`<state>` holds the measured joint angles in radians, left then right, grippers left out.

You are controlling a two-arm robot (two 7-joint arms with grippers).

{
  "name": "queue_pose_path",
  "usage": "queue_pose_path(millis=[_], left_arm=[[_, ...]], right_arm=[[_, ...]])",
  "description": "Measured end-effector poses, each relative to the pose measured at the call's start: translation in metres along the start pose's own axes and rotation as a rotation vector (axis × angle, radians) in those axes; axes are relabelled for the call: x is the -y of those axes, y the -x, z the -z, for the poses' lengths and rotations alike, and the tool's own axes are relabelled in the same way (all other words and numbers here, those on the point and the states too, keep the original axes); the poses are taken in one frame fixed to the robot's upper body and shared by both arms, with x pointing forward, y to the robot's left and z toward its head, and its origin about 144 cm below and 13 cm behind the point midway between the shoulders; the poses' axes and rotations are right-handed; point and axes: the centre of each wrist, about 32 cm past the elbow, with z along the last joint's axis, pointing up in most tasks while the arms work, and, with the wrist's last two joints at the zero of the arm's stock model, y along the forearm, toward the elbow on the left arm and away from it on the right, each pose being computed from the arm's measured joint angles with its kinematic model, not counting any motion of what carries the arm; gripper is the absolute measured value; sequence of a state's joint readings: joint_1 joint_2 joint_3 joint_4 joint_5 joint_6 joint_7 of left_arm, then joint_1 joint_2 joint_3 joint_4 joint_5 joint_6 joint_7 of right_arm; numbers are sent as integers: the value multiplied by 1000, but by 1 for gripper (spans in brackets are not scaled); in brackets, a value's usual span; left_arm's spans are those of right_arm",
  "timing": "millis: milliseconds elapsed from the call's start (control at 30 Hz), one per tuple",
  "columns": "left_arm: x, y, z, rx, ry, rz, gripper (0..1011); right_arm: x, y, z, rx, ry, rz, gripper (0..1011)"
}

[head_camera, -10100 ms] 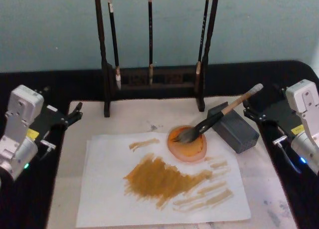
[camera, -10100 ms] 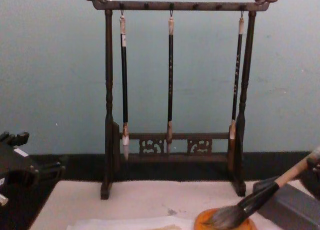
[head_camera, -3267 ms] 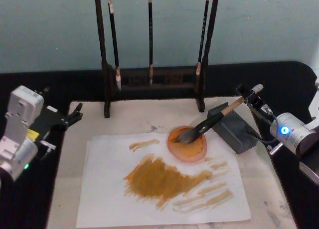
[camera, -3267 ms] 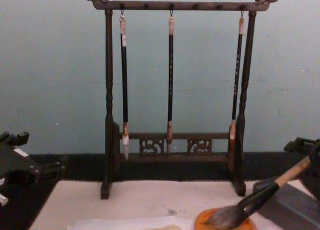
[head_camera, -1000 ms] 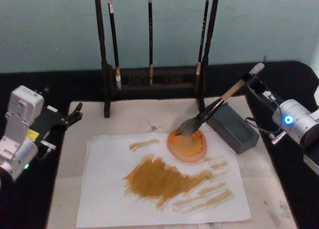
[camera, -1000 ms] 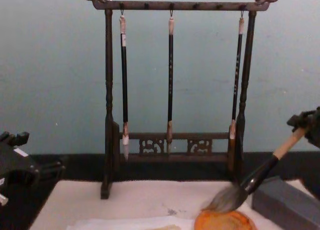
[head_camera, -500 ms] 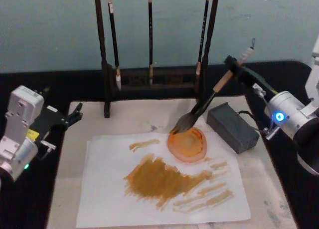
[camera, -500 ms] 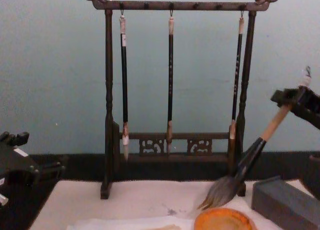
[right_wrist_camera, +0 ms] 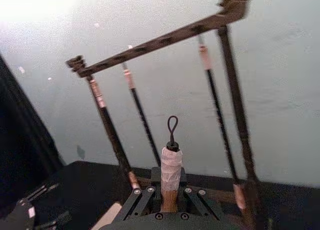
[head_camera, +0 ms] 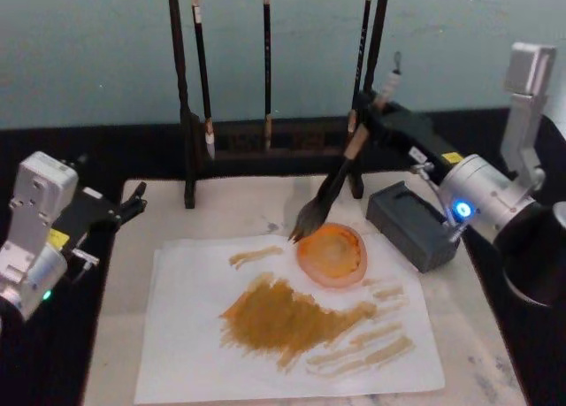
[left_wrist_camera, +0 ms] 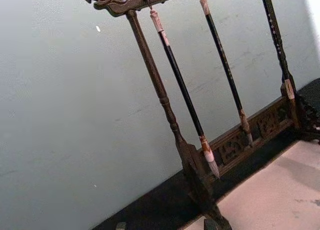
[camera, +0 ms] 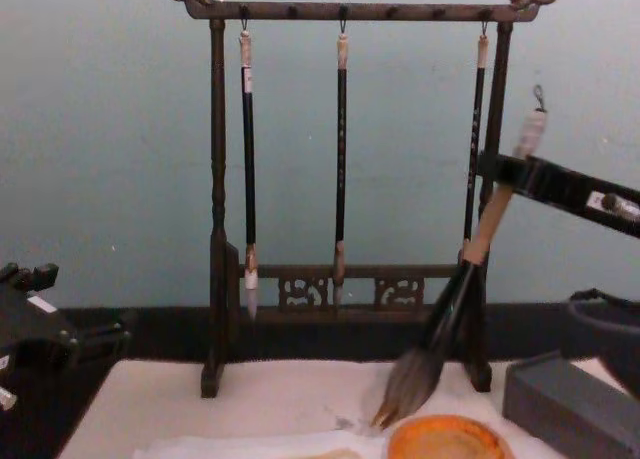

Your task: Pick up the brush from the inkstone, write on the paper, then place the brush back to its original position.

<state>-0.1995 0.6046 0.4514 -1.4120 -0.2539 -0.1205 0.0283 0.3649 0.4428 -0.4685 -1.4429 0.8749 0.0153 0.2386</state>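
Note:
My right gripper (head_camera: 378, 116) is shut on the upper handle of the brush (head_camera: 340, 172), which hangs steeply tilted. In the right wrist view the white wrapped end and cord loop of the brush (right_wrist_camera: 171, 162) stick up between the fingers (right_wrist_camera: 150, 192). From the chest, the bushy tip of the brush (camera: 400, 384) hovers just left of the orange inkstone (camera: 445, 439), slightly above the mat. The inkstone (head_camera: 334, 256) sits on the paper's far right corner. The paper (head_camera: 195, 344) carries ochre strokes. My left gripper (head_camera: 133, 203) is parked open at the table's left edge.
A dark wooden rack (head_camera: 274, 145) with three thin black brushes stands at the back, close behind the held brush. A grey box (head_camera: 411, 225) lies right of the inkstone. The beige mat (head_camera: 478, 335) lies under the paper, with black table around it.
The right gripper closed on the brush, lifted it off the inkstone and box, and swung it left and more upright. The left arm has not moved.

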Motion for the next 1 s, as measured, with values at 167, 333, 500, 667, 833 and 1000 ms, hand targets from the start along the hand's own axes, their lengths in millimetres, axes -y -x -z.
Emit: queue_pose_path(millis=[167, 333, 500, 667, 833, 1000], left_arm=[[0, 0, 0, 0, 0, 0, 1009], [0, 0, 0, 0, 0, 0, 1010], [0, 0, 0, 0, 0, 0, 1009], [0, 0, 0, 0, 0, 0, 1009], [0, 0, 0, 0, 0, 0, 1010], [0, 0, 0, 0, 0, 0, 1010]], right_arm=[[-9, 6, 6, 73, -15, -63, 171], [-16, 10, 14, 149, -29, -110, 171], [-21, 16, 19, 198, -39, -159, 171], [-24, 21, 24, 224, -43, -201, 171], [-28, 27, 29, 260, -35, -252, 171], [-30, 33, 35, 293, -22, -300, 171]])
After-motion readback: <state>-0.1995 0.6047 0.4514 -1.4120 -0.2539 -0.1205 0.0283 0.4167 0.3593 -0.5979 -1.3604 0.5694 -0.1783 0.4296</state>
